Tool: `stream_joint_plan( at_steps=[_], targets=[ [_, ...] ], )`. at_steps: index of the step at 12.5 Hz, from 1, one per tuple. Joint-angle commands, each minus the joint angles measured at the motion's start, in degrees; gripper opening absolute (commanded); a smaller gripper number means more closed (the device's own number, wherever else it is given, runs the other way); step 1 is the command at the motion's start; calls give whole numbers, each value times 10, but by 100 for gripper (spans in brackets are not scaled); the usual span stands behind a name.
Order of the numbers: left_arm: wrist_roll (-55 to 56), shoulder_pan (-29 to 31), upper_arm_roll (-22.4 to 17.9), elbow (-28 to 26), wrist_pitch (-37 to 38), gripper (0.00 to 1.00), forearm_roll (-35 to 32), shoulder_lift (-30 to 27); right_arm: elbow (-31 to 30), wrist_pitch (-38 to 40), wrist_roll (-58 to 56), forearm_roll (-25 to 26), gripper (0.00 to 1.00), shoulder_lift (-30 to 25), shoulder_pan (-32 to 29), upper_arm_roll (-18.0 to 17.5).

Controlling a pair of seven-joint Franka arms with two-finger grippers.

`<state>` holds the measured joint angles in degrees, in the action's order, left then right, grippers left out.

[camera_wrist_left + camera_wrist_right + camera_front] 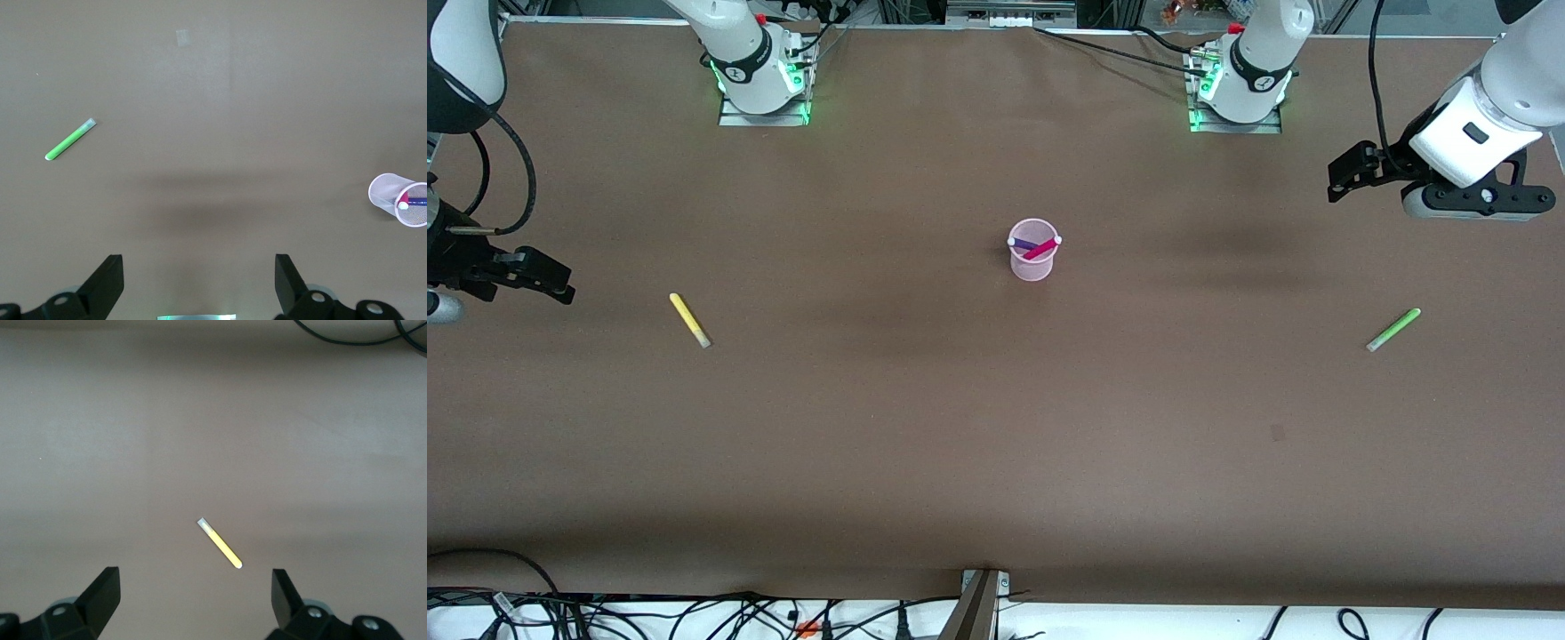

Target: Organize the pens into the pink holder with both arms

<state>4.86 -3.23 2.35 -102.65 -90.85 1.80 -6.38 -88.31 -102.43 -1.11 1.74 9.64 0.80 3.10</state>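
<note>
Two pens lay loose: yellow pen point(690, 320), green pen point(1393, 330); light, slick, I judged, best pinched mid-barrel. My left gripper point(199, 283) and right gripper point(195, 599) hung wide open, empty.

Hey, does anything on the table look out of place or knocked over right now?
Nothing is spilled or damaged. The pink holder stands upright with two pens inside. The yellow pen and green pen lie loose on the table, one toward each end.

my table point(996, 444) is plain brown. the holder point(1033, 263) is translucent pale pink, with a magenta pen point(1042, 248) and a dark purple pen point(1021, 243) in it. one loose pen point(690, 320) is yellow, another point(1393, 330) lime green, both pale-ended. my arms are white, fingers point(107, 283) black.
</note>
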Motion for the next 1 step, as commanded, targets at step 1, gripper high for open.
stream_joint_plan(
  at_steps=[1],
  targets=[
    [6,-7,-7,3,9,100,1,-7,5,27,0,-3,100,-1,2,-5]
  ],
)
